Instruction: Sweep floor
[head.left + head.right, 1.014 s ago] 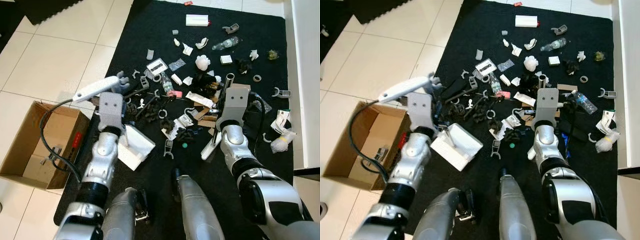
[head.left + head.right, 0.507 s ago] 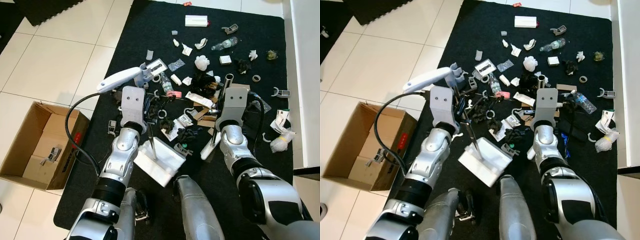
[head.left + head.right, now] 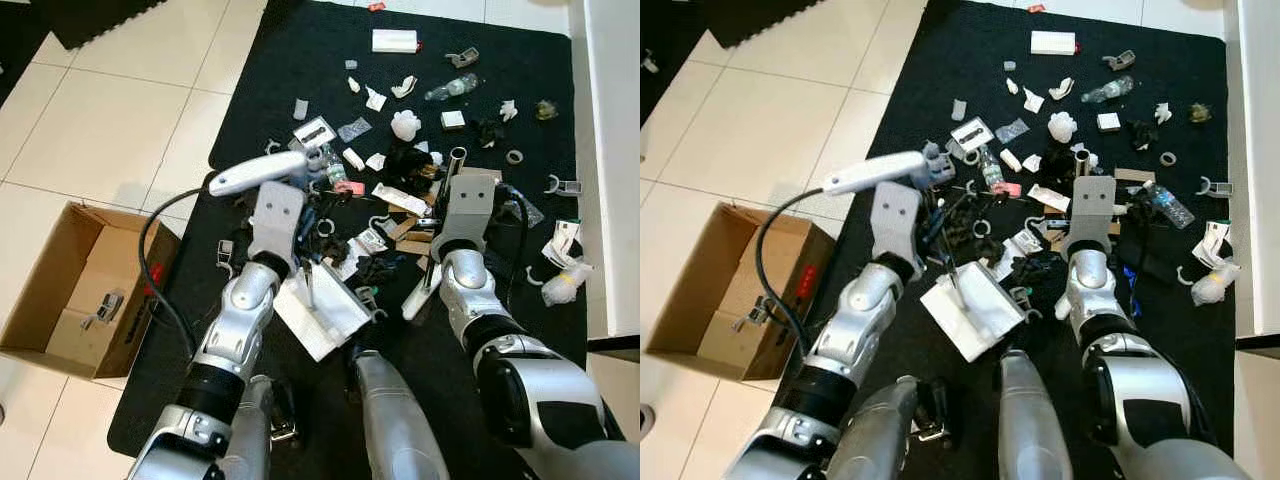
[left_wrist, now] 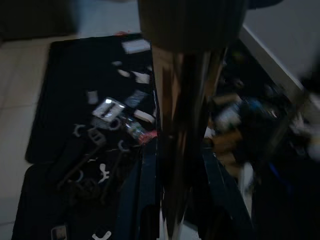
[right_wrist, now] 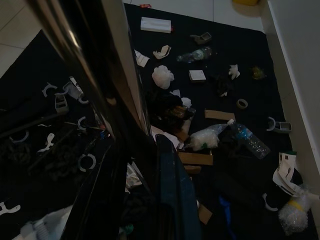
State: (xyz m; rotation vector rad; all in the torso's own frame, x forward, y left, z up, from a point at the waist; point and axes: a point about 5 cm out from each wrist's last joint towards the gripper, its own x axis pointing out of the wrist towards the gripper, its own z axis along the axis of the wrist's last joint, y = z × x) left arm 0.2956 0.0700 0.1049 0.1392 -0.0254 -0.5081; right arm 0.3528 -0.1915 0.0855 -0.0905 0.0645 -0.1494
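Note:
Litter covers a black mat (image 3: pixel 300 50): a white box (image 3: pixel 394 40), a plastic bottle (image 3: pixel 450 88), a crumpled tissue (image 3: pixel 404 124), grey clips and cardboard scraps (image 3: pixel 410 228). My left gripper (image 4: pixel 180 165) is shut on the chrome handle (image 4: pixel 182 125) of a white dustpan (image 3: pixel 318 310). The dustpan rests on the mat at the near edge of the litter pile. My right gripper (image 5: pixel 140 150) is shut on a chrome broom pole (image 3: pixel 458 156) that slants down to a white end (image 3: pixel 418 295) on the mat, right of the dustpan.
An open cardboard box (image 3: pixel 70 290) stands on the pale tiles (image 3: pixel 110 110) to the left of the mat. A white wall or cabinet (image 3: pixel 610 150) borders the mat's right edge. A second dark mat (image 3: pixel 90 15) lies at the far left.
My left arm has carried the dustpan a short way rightwards over the mat, up against the litter. The right arm and broom have stayed put.

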